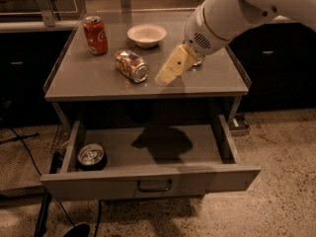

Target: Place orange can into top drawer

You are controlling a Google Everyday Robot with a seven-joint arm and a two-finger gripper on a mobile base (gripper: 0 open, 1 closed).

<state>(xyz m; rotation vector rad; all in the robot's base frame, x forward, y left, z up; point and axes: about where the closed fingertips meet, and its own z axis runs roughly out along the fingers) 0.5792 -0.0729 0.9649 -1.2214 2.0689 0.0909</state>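
The orange can (pixel 132 65) lies on its side on the grey cabinet top (pixel 89 80), silver end facing front right. The top drawer (pixel 153 179) is pulled open below, with a curved handle (pixel 154 186) on its front panel. My gripper (pixel 168 73) hangs over the cabinet top just right of the orange can, not touching it, its cream fingers (pixel 175 65) pointing down-left. It holds nothing.
A red cola can (pixel 95 34) stands upright at the back left of the top. A white bowl (pixel 146 34) sits at the back middle. A dark can (pixel 91 155) stands in the drawer's left end. Cables (pixel 29 157) lie on the floor at left.
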